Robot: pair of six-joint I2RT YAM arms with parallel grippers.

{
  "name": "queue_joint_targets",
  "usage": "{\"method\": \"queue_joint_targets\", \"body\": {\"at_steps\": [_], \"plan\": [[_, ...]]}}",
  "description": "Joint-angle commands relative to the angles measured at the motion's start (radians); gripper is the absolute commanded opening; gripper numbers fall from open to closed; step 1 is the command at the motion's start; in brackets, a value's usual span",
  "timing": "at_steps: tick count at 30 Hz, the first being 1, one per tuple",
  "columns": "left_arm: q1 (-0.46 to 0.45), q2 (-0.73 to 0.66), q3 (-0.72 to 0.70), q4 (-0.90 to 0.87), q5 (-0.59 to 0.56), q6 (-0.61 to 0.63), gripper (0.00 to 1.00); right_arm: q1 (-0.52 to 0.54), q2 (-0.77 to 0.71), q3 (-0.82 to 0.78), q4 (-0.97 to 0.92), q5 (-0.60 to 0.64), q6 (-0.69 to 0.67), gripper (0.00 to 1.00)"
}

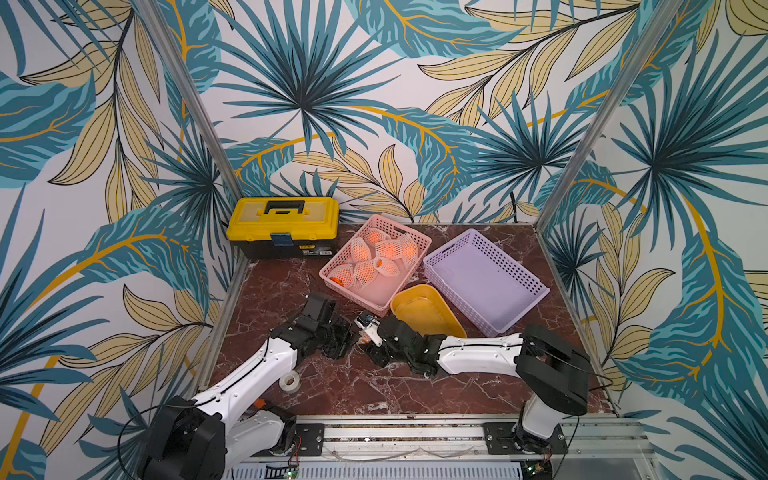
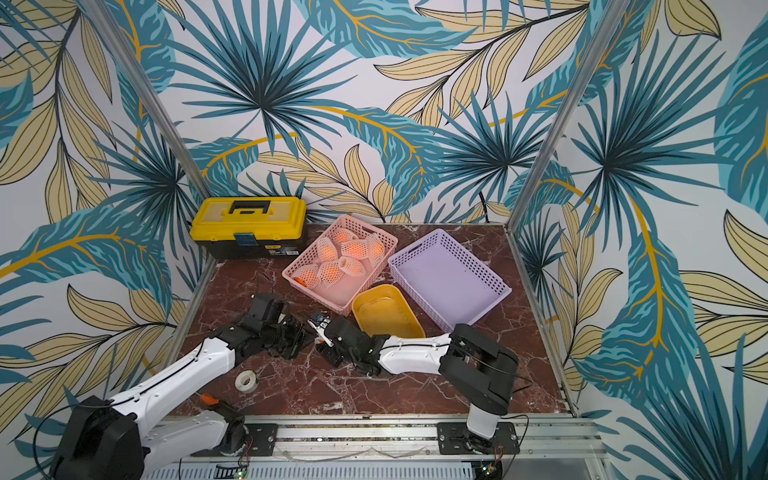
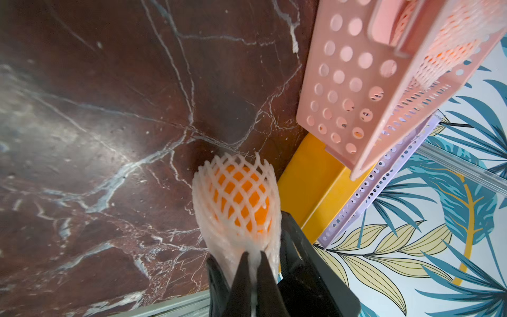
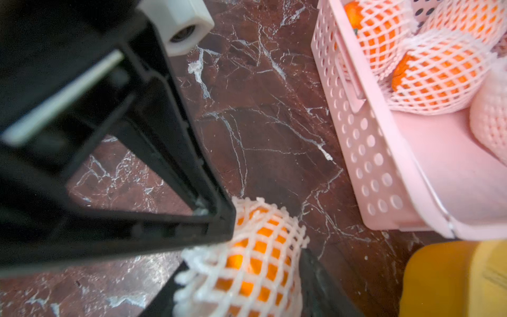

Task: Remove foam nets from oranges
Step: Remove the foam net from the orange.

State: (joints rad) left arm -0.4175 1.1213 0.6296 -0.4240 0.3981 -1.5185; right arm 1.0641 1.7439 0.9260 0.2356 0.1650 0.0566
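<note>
One orange (image 3: 241, 192) in its white foam net (image 3: 219, 233) is held just above the marble table in front of the pink basket (image 1: 411, 237). My left gripper (image 3: 253, 255) is shut on the bunched end of that net. My right gripper (image 4: 241, 263) has its fingers pressed against both sides of the netted orange (image 4: 258, 255). In a top view the two grippers meet tip to tip, left gripper (image 1: 351, 334) and right gripper (image 1: 368, 332). Several more netted oranges (image 1: 388, 249) lie in the pink basket.
A purple basket (image 1: 486, 278) stands right of the pink one, with a yellow tray (image 1: 428, 311) in front of them, close to my right arm. A yellow toolbox (image 1: 282, 224) sits at the back left. A white tape roll (image 1: 290, 381) lies beside my left arm.
</note>
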Motion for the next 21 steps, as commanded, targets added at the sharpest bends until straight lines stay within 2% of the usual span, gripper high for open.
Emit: {"method": "queue_joint_targets", "body": {"at_steps": [1, 5, 9, 12, 18, 21], "plan": [[-0.004, -0.015, 0.031, -0.009, 0.005, -0.005, 0.07, 0.007, 0.025, 0.011, 0.019, 0.050, 0.014, 0.51], [-0.004, -0.021, 0.034, -0.009, 0.008, -0.005, 0.09, 0.007, 0.028, 0.010, 0.018, 0.061, 0.025, 0.40], [-0.004, -0.029, 0.035, -0.006, 0.005, 0.000, 0.24, 0.007, 0.022, 0.010, 0.014, 0.068, 0.048, 0.30], [-0.003, -0.031, 0.038, -0.006, -0.001, 0.004, 0.42, 0.006, 0.016, 0.007, 0.010, 0.056, 0.077, 0.21], [-0.002, -0.029, 0.044, -0.007, 0.007, 0.009, 0.86, 0.004, -0.002, 0.013, -0.021, 0.002, 0.128, 0.08], [-0.001, -0.034, 0.039, -0.006, 0.001, 0.006, 0.98, -0.001, -0.028, -0.006, -0.005, -0.020, 0.153, 0.03]]}}
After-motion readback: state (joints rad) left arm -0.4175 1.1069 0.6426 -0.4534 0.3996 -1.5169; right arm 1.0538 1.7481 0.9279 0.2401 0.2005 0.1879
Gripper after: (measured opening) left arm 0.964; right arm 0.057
